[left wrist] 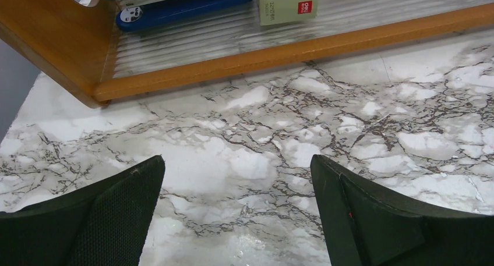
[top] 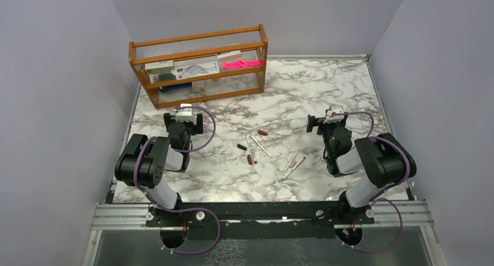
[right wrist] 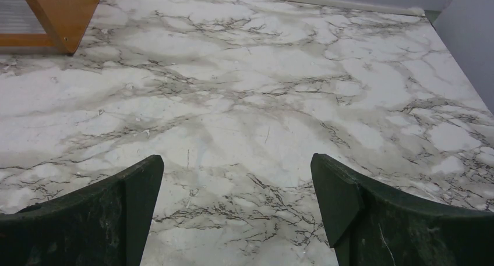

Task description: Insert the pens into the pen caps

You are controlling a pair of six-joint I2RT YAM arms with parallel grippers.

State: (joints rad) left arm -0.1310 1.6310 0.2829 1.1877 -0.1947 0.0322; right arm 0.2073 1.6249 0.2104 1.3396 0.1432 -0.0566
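Several thin white-grey pens (top: 252, 148) lie loose on the marble table (top: 303, 85) midway between the arms, with two more pens (top: 293, 163) a little to the right. A dark red pen cap (top: 263, 132), a black cap (top: 242, 146) and another dark red cap (top: 250, 159) lie among them. My left gripper (top: 184, 123) is open and empty, left of the pens and facing the shelf. My right gripper (top: 327, 125) is open and empty, right of the pens. Both wrist views, left (left wrist: 237, 161) and right (right wrist: 237, 158), show only bare marble between the fingers; pens and caps are out of those views.
A wooden shelf (top: 198, 45) stands at the back left, holding boxed stationery and a bright pink item (top: 240, 63). Its lower rail (left wrist: 291, 50), a blue stapler (left wrist: 180, 4) and a small box (left wrist: 288, 3) show across the top of the left wrist view. Grey walls enclose the table.
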